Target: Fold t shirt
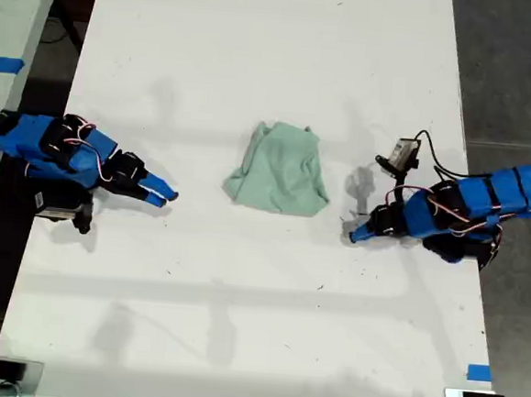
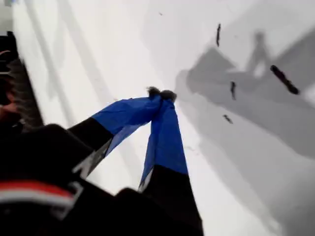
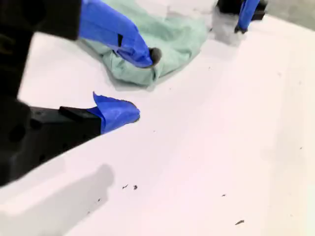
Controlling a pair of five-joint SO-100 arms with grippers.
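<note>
The t shirt [image 1: 281,170] is a pale mint-green bundle, folded and wrinkled, lying at the middle of the white table [image 1: 237,325]. My second gripper [image 1: 166,193] rests at the exterior view's left, pointing at the shirt with a stretch of bare table between them. It is open [image 3: 142,86] with nothing between its blue-taped fingers; the t shirt [image 3: 167,39] lies just beyond them. My first gripper [image 1: 355,234] sits at the exterior view's right, near the shirt's edge but apart from it. Its tips [image 2: 161,93] meet on nothing. It also shows past the shirt as my first gripper [image 3: 240,27].
Blue tape marks [image 1: 479,372] sit at the table's near corner on the exterior view's right. A small camera with a black cable [image 1: 402,154] rises above the first arm. Dark floor [image 1: 515,71] borders the table on the exterior view's right.
</note>
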